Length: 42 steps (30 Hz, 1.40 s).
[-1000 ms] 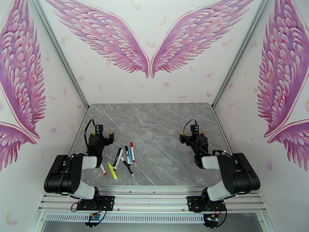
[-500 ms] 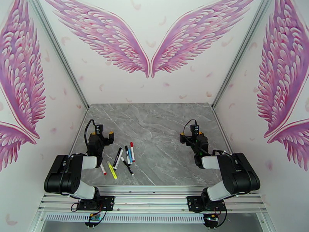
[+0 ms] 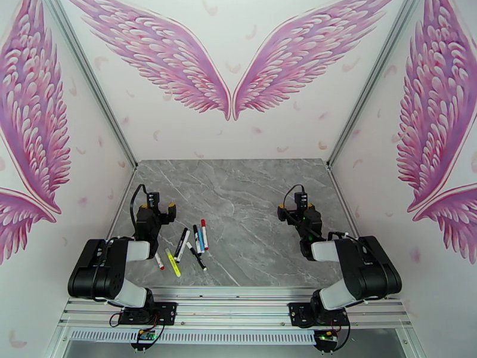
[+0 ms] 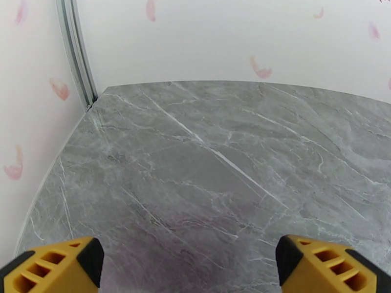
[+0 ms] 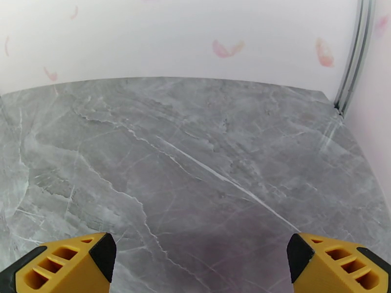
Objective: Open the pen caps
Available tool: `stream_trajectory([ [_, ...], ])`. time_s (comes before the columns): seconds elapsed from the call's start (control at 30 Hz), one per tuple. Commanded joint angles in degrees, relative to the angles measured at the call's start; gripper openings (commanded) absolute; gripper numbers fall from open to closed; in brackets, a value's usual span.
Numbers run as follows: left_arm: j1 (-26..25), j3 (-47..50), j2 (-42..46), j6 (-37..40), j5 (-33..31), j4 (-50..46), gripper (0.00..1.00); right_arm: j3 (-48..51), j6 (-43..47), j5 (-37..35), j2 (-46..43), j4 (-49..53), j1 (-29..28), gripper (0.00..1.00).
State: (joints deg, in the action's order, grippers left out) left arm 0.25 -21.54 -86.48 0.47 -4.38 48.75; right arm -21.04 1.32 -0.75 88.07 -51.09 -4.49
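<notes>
nothing has moved in the last second, so the task isn't started. slim white-barrelled marker pens with small red and black plastic caps lie clustered at 7 o'clock on the grey marble surface. left gripper and right gripper fingers are spread apart and empty.
</notes>
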Motion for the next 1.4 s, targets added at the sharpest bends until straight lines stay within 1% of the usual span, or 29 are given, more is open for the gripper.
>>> stream_trajectory([
  [0.0,-1.0,-0.7,5.3,0.2,-2.8,-4.4,0.99,0.1,-0.2,1.2,-3.6,1.5,0.3,0.99],
  [0.13,-2.2,-3.9,13.5,-2.1,-7.4,-18.2,0.99,-1.6,-1.0,-1.0,-10.4,10.2,0.2,0.99],
  [0.17,-3.0,-4.8,15.6,-2.8,-9.8,-21.5,0.99,-2.3,-1.5,-1.4,-12.5,13.6,0.2,0.99],
  [0.23,-4.7,-6.9,19.6,-4.9,-14.0,-28.9,0.99,-3.9,-3.0,-1.0,-16.6,19.8,0.1,0.99],
  [0.3,-6.5,-9.8,22.9,-7.5,-16.0,-37.4,0.99,-5.9,-5.7,0.3,-20.5,26.2,0.1,0.99],
  [0.37,-8.6,-13.5,25.4,-12.2,-18.0,-48.0,0.99,-9.3,-8.9,4.2,-23.5,35.2,0.1,0.99],
  [0.47,-11.9,-18.2,27.5,-17.6,-21.4,-62.9,0.99,-13.6,-14.2,7.8,-25.0,45.1,-0.1,0.99],
  [0.57,-14.6,-19.8,30.3,-24.6,-23.3,-73.4,0.99,-15.5,-18.0,11.5,-26.4,50.3,-0.3,0.99],
  [0.63,-14.8,-20.4,32.1,-30.5,-24.1,-80.7,0.99,-16.9,-20.6,12.4,-27.5,53.7,-1.0,0.99],
  [0.67,-14.8,-20.5,32.7,-34.6,-25.2,-84.8,0.99,-17.6,-21.1,14.1,-28.1,55.4,-1.5,0.99],
  [0.7,-14.5,-20.6,33.1,-36.9,-25.3,-87.9,0.99,-18.2,-21.3,15.6,-28.7,56.6,-1.8,0.99],
  [0.77,-14.1,-20.9,33.3,-39.9,-24.3,-94.1,0.99,-18.2,-23.4,15.7,-30.5,58.5,-2.9,0.99],
  [0.87,-13.7,-19.6,33.2,-42.5,-21.4,-98.2,0.98,-17.6,-25.1,13.6,-33.4,60.7,-4.5,0.99],
  [1.07,-12.5,-16.3,31.9,-47.7,-15.0,-100.2,0.96,-18.0,-26.5,15.6,-35.1,65.4,-8.3,0.99],
  [1.17,-11.3,-15.7,28.9,-48.6,-13.7,-100.8,0.92,-18.4,-26.3,16.2,-34.9,68.0,-10.8,0.99],
  [1.2,-11.1,-15.5,27.9,-48.6,-12.9,-100.5,0.91,-18.3,-26.3,16.9,-34.9,68.2,-11.6,0.99],
  [1.37,-9.5,-14.1,24.0,-47.8,-9.3,-97.2,0.82,-17.3,-27.0,19.1,-34.8,67.5,-16.4,0.99],
])
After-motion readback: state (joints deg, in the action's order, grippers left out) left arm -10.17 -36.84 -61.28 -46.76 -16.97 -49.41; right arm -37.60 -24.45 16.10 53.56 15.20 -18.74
